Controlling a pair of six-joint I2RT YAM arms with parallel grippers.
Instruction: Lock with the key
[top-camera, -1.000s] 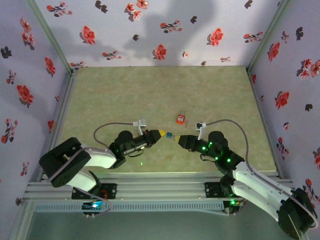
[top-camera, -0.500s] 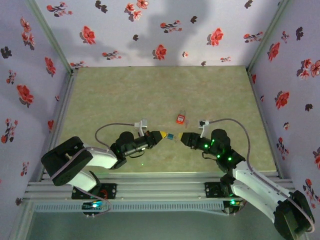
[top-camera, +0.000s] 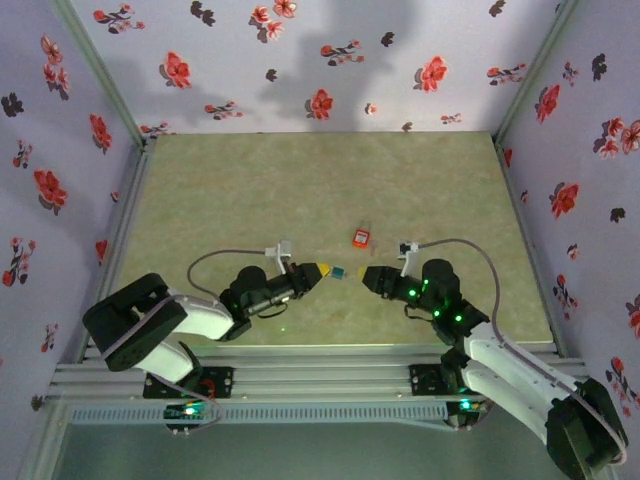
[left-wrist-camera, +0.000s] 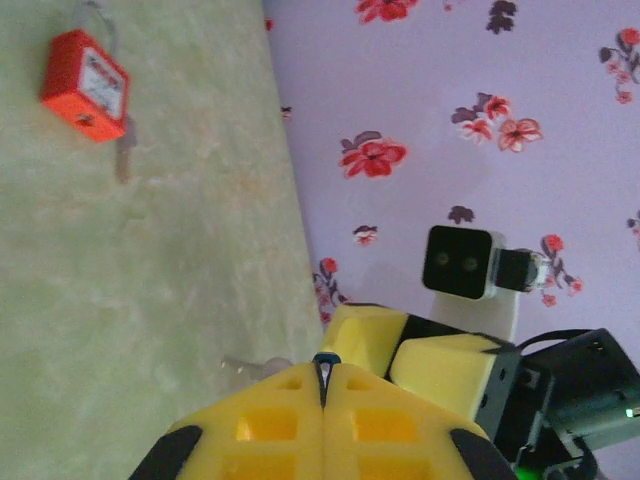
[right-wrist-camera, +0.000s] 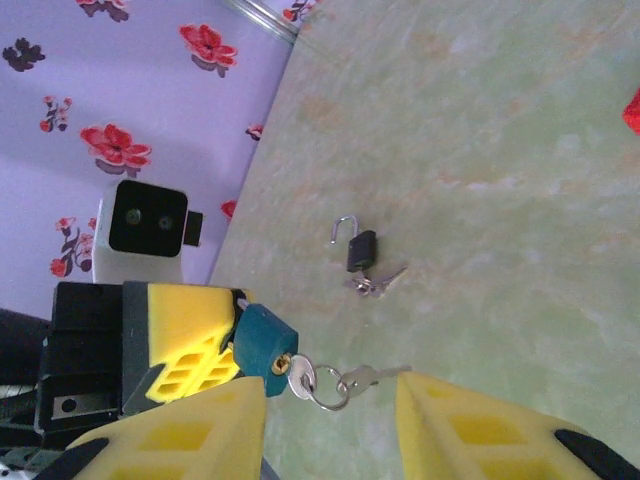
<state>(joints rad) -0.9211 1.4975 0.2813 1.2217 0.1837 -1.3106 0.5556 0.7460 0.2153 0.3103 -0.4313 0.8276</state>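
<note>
**A:** Top external view first: where did we find the teal padlock (top-camera: 341, 271)?

**B:** Well above the desk (top-camera: 250, 180), clamped in our left hand (top-camera: 318, 270). The fingers were pressed together on its far end, so we could not see the shackle. The body stuck out toward 3 o'clock.

**A:** And our right hand (top-camera: 366, 277)?

**B:** Just beside the padlock at its 3 o'clock, facing it. Its fingers were apart and held nothing. It was the free hand, and we judged the key was its job.

**A:** Where was the key?

**B:** In the right wrist view the key (right-wrist-camera: 287, 366) sat in the padlock's free end. The ring (right-wrist-camera: 318, 386) and a second key (right-wrist-camera: 375, 377) trailed toward 3 o'clock, just ahead of the gap between our right fingers (right-wrist-camera: 200, 430).

**A:** So what did the move turn on?

**B:** On one line. Padlock, key and both hands lay along 9-to-3. We judged the right hand should come straight in toward 9 o'clock, close on the key's head and twist about that axis.

**A:** Anything nearby?

**B:** A red padlock (top-camera: 361, 238) lay on the desk at about 1 o'clock, apart from both hands.
</note>
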